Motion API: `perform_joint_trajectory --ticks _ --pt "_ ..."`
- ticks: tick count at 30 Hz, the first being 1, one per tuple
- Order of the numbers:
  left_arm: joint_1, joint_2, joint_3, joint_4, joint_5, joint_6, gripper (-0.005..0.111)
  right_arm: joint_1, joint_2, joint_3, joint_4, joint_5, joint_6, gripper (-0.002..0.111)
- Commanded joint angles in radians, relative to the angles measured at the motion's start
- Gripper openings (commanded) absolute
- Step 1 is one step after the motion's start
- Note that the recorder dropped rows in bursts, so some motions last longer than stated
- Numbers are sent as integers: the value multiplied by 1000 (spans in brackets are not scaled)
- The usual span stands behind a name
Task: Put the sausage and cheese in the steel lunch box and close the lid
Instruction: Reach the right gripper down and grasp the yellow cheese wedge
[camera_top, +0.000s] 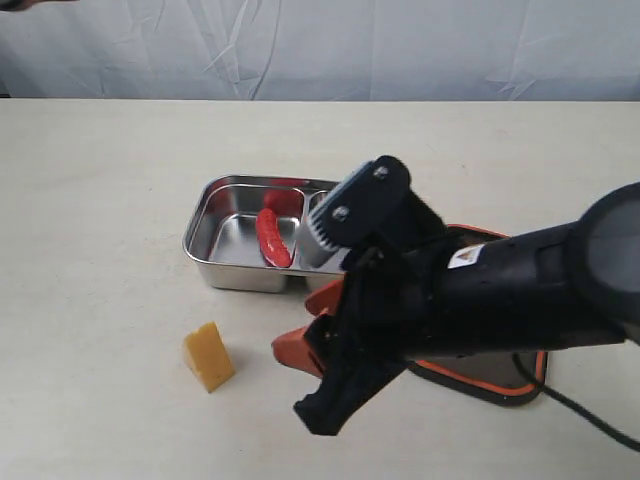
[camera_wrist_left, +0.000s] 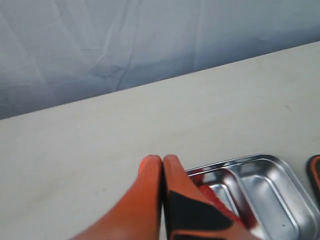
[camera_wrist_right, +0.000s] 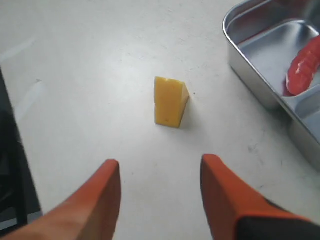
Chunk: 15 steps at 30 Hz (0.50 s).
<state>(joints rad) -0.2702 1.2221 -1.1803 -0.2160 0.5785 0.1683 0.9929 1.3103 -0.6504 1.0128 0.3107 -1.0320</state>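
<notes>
The red sausage (camera_top: 272, 238) lay in the big part of the steel lunch box (camera_top: 232, 232), close to the divider. The yellow cheese (camera_top: 208, 357) stood on the counter (camera_top: 100, 180), near the box but not touching it. The right gripper (camera_wrist_right: 160, 172) was partly open and empty, pointing at the cheese. The left gripper (camera_wrist_left: 162, 165) was squeezed tight with nothing in it. The dark lid (camera_top: 495, 372) lay beside the box, mostly hidden under the right arm (camera_top: 520, 290).
</notes>
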Motion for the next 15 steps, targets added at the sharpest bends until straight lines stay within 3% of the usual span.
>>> perform_joint_trajectory --ticks 1,9,15 --pt "-2 -88 10 271 82 -196 0 90 118 -47 17 -161 -31 49" --pt "-2 -145 10 434 157 -266 0 127 337 -209 17 -162 -31 49" --pt "-2 -145 10 479 193 -266 0 127 464 -300 17 -156 -31 60"
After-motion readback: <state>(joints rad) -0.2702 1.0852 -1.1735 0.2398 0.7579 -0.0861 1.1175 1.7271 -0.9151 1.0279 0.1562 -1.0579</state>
